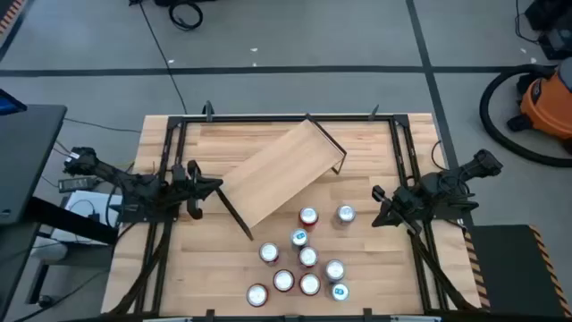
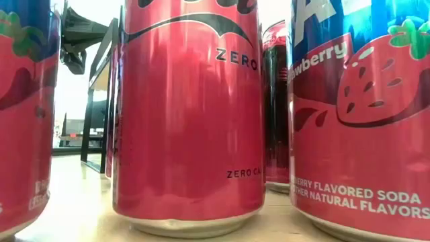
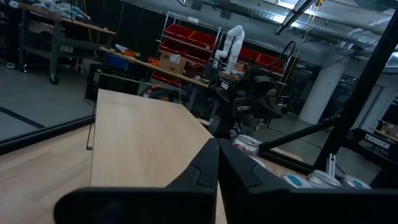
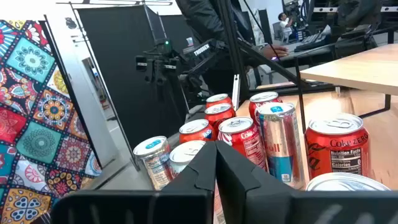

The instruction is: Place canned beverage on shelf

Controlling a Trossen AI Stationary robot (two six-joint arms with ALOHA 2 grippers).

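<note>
Sitting at twelve o'clock, the smooth light-wood shelf (image 1: 284,172) angles above shiny cylindrical cans (image 1: 304,259). Left pincer (image 1: 217,186) and right pincer (image 1: 379,194) are both pressed together, empty.

Both dark arms are reaching inward from opposite sides, held high and roughly level. The left claw (image 1: 214,186) is pointing toward the middle with its fingers pressed together, and the right claw (image 1: 377,215) is facing it from across, fingers likewise closed and holding nothing.
</note>
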